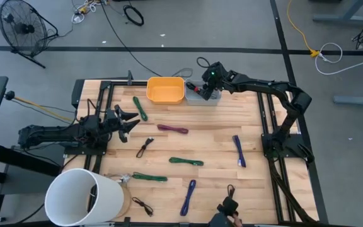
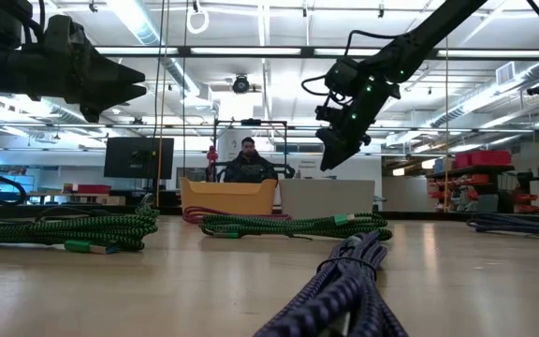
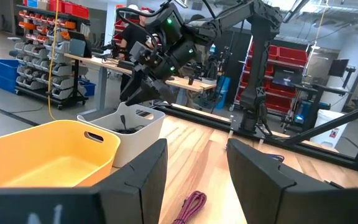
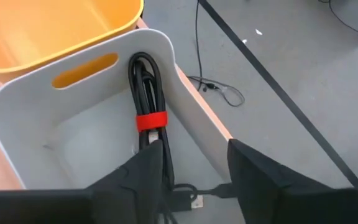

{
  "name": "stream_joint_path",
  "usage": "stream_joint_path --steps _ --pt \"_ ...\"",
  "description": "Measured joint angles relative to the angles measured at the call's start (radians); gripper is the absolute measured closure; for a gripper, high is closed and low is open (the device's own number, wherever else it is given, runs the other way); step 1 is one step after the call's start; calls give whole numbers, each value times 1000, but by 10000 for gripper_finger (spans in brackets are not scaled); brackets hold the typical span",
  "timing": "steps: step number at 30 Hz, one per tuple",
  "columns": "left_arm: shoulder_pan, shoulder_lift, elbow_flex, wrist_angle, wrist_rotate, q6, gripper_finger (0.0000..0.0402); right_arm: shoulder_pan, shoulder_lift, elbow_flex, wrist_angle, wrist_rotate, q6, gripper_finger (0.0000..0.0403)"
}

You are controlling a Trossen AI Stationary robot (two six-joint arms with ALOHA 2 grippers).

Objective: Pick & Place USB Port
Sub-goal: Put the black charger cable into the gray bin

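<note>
high view: open right claw point(image 1: 201, 90) over grey bin point(image 1: 208, 98) on wooden table point(image 1: 213, 142), left claw point(image 1: 133, 122) open.

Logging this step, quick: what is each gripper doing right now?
Left gripper: open, holding nothing.
Right gripper: open above the white bin, black cable inside.

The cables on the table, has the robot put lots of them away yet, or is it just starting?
Mostly just starting. One black cable with a red tie already lies in the white bin, under the open right gripper. Nothing is held now. The left gripper waits open, and many cables remain on the table.
</note>
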Motion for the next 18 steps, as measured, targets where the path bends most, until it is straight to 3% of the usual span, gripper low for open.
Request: stream_joint_path --steps 5,11,18 --pt "0 0 0 0 0 3 228 12 -24 29 -43 -23 52 208" --pt "0 0 0 0 0 3 228 57 -84 179 -401 -35 83 207" --pt "0 0 0 0 0 1 228 166 -173 244 -715 -271 253 207"
